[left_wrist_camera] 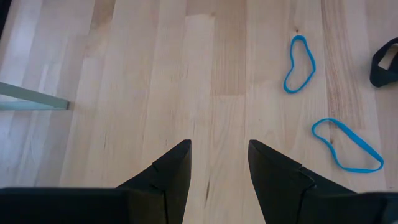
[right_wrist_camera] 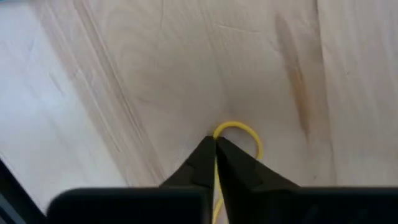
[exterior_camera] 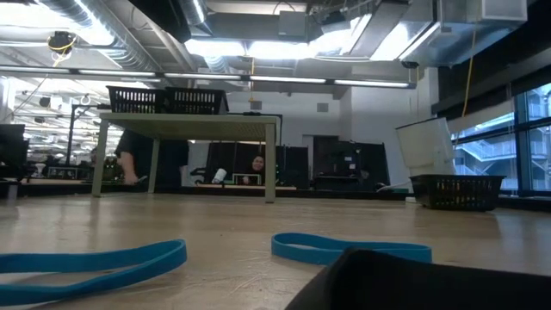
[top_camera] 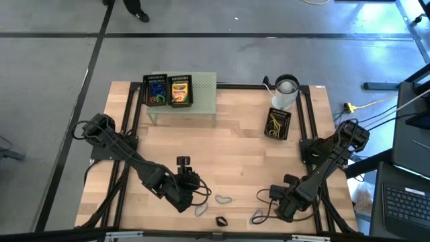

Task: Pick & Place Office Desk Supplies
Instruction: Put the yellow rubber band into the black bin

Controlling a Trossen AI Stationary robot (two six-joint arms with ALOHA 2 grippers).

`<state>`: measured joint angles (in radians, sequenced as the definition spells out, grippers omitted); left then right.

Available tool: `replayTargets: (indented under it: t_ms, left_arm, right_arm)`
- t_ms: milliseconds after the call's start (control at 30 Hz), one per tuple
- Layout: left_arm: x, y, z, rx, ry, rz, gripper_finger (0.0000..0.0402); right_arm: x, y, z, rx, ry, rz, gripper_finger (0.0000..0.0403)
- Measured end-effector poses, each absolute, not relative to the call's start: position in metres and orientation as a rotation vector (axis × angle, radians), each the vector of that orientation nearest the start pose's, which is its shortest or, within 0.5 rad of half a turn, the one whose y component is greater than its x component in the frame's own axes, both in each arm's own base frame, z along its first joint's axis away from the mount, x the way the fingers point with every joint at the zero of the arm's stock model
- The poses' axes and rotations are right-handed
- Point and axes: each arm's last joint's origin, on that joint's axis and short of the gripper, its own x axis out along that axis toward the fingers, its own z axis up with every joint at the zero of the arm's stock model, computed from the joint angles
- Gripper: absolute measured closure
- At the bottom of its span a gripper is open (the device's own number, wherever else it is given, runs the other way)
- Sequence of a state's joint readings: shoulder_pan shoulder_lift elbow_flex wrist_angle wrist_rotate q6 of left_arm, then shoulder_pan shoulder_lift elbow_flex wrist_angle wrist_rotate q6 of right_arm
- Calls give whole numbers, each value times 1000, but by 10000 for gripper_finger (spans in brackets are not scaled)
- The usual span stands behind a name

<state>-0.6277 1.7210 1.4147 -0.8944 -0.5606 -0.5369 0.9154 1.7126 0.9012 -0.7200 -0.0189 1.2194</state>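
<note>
At the near edge of the wooden table [top_camera: 228,154], the right tool [right_wrist_camera: 216,144] is pinched narrow on a thin yellow rubber band [right_wrist_camera: 245,132], whose loop sticks out just past the fingertips and lies against the wood. In the high view this tool [top_camera: 277,196] sits low at the near right of the table.

The left tool [left_wrist_camera: 219,155] hangs over bare wood at the near left, its fingers [left_wrist_camera: 174,168] standing apart with nothing between them. Two blue rubber bands [left_wrist_camera: 299,64] [left_wrist_camera: 347,145] lie flat on the table beyond it and to one side, apart from each other, and a small black clip [left_wrist_camera: 384,61] lies near the farther one. From table height the same blue bands [exterior_camera: 95,258] [exterior_camera: 344,249] lie across the foreground.

Farther back on the right, a black mesh tray [top_camera: 277,124] holds tan rubber bands [top_camera: 275,126], and behind it stands a white cup [top_camera: 285,92].

At the far left, a pale green perforated stand [top_camera: 201,91] carries two black baskets: one with coloured loops [top_camera: 156,93], one with a yellow-green crayon box [top_camera: 179,91].

Beyond the table, in the low view, a person [exterior_camera: 256,165] sits in the room.
</note>
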Motion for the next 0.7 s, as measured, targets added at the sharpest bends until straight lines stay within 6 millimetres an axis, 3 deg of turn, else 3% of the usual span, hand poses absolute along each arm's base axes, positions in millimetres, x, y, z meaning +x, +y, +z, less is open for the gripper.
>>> replayTargets:
  t_ms: [67, 433, 700]
  left_arm:
    - [288, -190, 262, 180, 956, 203, 249]
    - [288, -190, 262, 180, 956, 203, 249]
    - [288, -190, 262, 179, 956, 203, 249]
  right_arm:
    - [166, 217, 132, 273, 1554, -203, 396]
    - [168, 218, 134, 293, 1513, -218, 401]
    - [185, 224, 159, 193, 1222, -190, 402]
